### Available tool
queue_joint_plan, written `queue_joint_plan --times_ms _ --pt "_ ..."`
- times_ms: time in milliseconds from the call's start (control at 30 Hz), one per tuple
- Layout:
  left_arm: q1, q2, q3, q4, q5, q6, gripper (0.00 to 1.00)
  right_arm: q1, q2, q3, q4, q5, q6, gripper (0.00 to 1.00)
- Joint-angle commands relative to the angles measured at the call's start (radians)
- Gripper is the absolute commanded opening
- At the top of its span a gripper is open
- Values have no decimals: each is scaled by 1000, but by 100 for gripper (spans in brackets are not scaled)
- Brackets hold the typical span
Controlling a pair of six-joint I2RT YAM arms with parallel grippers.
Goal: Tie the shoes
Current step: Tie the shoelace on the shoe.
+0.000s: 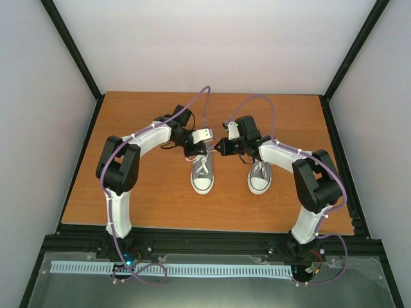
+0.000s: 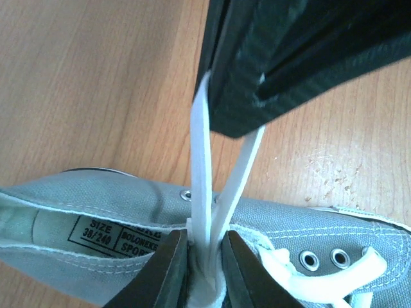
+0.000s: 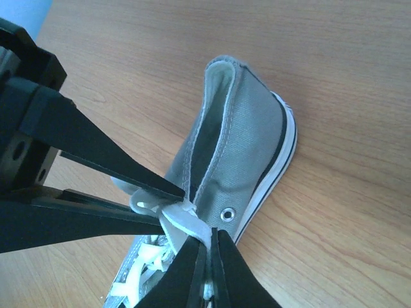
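Both tools meet over one of the shoes [image 2: 96, 205], the one on the left arm's side, which stands on the worktop [image 1: 141, 128] directly beneath them. Its toe points back toward the arm bases and its open heel points away. Its long axis therefore runs across the line that joins the two tools, with the left tool coming in from one flank and the right tool from the other.

The left tool [image 2: 202, 240] sits low at the top eyelets, its fingers drawn in against the white lace [image 2: 202, 167] with two strands pinched between them. From there the strands rise a short way, taut, to the right tool [image 3: 209, 237], which hangs just above and beside the left tool with its fingers pressed together on the same lace.

The other shoe [image 1: 260, 174] stands beyond the right tool, parallel to the first and apart from it, with neither tool touching it.

Since each tool grips the lace from its own side, the coming pull probably has to go outward across the shoe, not along it. The left tool is the nearer to the eyelets and is best placed to anchor.
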Motion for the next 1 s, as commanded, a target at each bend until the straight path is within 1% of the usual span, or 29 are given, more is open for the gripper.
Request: queue_joint_plan --times_ms 0,200,333,367,400,467,500,567,733,833,867,900,933,967 --pt "-4 3 -9 -2 -1 17 18 -13 -53 31 -29 13 -25 3" --pt "-4 10 -9 -10 10 26 16 -17 -75 30 -41 17 -34 3" --pt "-4 10 -9 -17 15 37 3 -19 -74 34 -54 12 -40 3" --pt "-4 11 -7 -23 15 40 1 -19 -72 35 -58 8 -43 3" --pt "-4 12 -5 -26 15 43 1 -19 -69 37 -64 3 -45 6" --pt "-4 11 -3 -32 15 48 1 -22 -66 44 -80 -13 -53 32" --pt "-4 11 -2 -35 17 51 1 -27 -67 43 -81 -27 -51 41" --pt "-4 10 0 -38 28 56 1 -48 -81 16 -35 -57 -22 50" --pt "-4 16 3 -37 31 57 1 -79 -88 -83 176 -130 110 63" --pt "-4 21 9 -56 43 71 1 -76 -84 -144 379 -196 139 64" --pt "-4 22 14 -68 50 80 1 -77 -97 -172 438 -199 106 64" --pt "-4 24 19 -80 57 92 1 -76 -118 -194 465 -191 40 64" --pt "-4 27 27 -96 63 105 1 -77 -142 -213 461 -181 -69 64" --pt "-4 31 32 -111 66 126 1 -76 -170 -220 416 -168 -207 64"
